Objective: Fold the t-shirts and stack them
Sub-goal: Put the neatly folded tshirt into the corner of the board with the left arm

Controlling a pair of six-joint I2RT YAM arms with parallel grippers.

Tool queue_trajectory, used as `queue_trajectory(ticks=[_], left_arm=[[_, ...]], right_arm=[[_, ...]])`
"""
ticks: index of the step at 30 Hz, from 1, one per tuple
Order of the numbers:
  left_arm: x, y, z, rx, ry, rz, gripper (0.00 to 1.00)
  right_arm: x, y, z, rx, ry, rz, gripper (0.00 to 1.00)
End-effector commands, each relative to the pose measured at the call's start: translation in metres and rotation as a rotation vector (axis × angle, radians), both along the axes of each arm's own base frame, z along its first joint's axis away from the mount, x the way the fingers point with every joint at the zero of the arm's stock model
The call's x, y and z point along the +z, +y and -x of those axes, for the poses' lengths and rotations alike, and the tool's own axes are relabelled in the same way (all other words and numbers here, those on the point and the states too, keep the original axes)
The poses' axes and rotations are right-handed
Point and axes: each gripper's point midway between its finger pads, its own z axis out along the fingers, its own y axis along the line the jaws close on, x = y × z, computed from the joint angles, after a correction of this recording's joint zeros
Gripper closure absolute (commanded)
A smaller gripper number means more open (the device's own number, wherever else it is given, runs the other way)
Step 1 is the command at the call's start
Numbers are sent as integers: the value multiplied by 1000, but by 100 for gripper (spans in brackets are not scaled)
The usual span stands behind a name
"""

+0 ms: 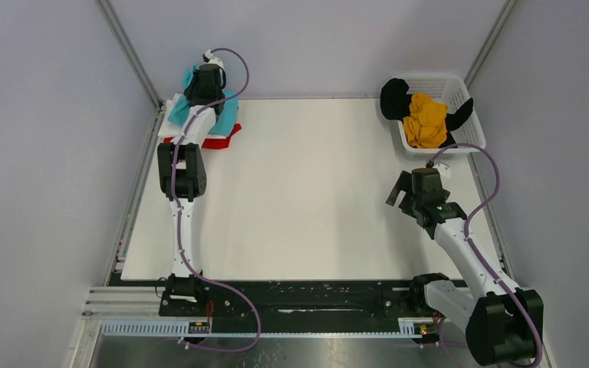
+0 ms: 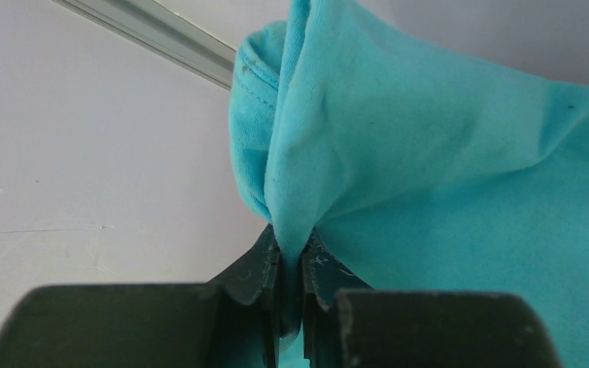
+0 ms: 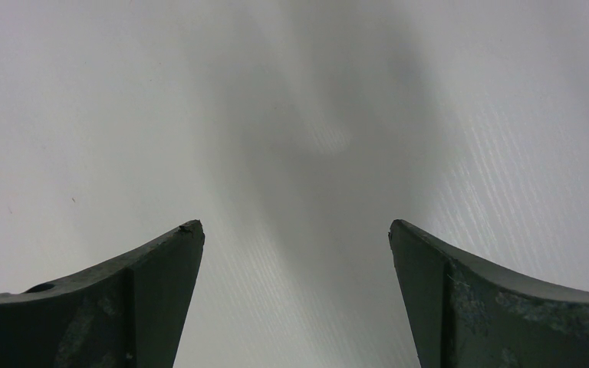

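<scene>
Left end effector point(image 2: 291, 244) clamped on turquoise t-shirt point(image 2: 445, 176) (cloth bunched just beyond), right end effector point(image 3: 295, 230) apart.

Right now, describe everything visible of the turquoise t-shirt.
The turquoise t-shirt is plain, soft knit cloth with a stitched hem curling at one edge. A bunched fold of it is pinched between the shut jaws of the left claw, and the cloth drapes in creases from there. From above it sits at the far left corner of the table, mostly hidden under the arm, over a white shirt and a red shirt. Whether it is fully folded cannot be told.
</scene>
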Motion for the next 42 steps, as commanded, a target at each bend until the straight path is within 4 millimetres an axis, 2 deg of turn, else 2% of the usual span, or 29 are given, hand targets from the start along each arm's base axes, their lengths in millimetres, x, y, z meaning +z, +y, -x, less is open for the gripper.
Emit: queue_trajectory(ticks=[1, 4, 5, 7, 12, 14, 17, 20, 22, 24, 25, 26, 27, 32, 37, 40, 42], left_arm=[[44, 13, -18, 1, -194, 54, 91], [39, 18, -19, 6, -189, 57, 89], [38, 20, -19, 10, -189, 56, 94], [34, 22, -19, 16, -189, 63, 97], [27, 28, -17, 47, -202, 72, 95], [27, 44, -13, 85, -213, 75, 93], [30, 51, -11, 103, -226, 93, 94], [32, 55, -8, 119, -238, 103, 80], [33, 56, -7, 132, -247, 107, 59], [34, 56, -5, 138, -251, 113, 50], [38, 56, -4, 141, -262, 120, 42], [38, 56, -2, 146, -264, 130, 19], [40, 55, 0, 148, -265, 146, 3], [48, 37, 6, 114, -289, 281, 1], [58, 3, 25, 49, -357, 436, 1], [64, -19, 38, 7, -427, 601, 1], [61, -33, 45, -30, -427, 700, 1]], right_arm=[[16, -5, -11, -17, -41, 26, 1], [16, -5, -12, -17, -42, 25, 1], [15, -5, -12, -17, -39, 25, 0], [14, -5, -12, -16, -35, 26, 1], [12, -5, -12, -15, -25, 28, 1], [11, -4, -12, -11, -21, 26, 0], [12, -4, -12, -10, -25, 24, 0], [13, -4, -12, -12, -30, 26, 1], [13, -4, -11, -12, -30, 26, 0], [14, -5, -10, -13, -32, 27, 1], [14, -5, -10, -14, -32, 27, 1], [14, -5, -9, -14, -31, 28, 1], [15, -5, -9, -15, -34, 28, 1], [17, -5, -9, -14, -42, 24, 0], [17, -6, -7, -21, -44, 28, 1], [16, -5, -7, -17, -40, 23, 1], [16, -4, -6, -14, -39, 18, 1]])
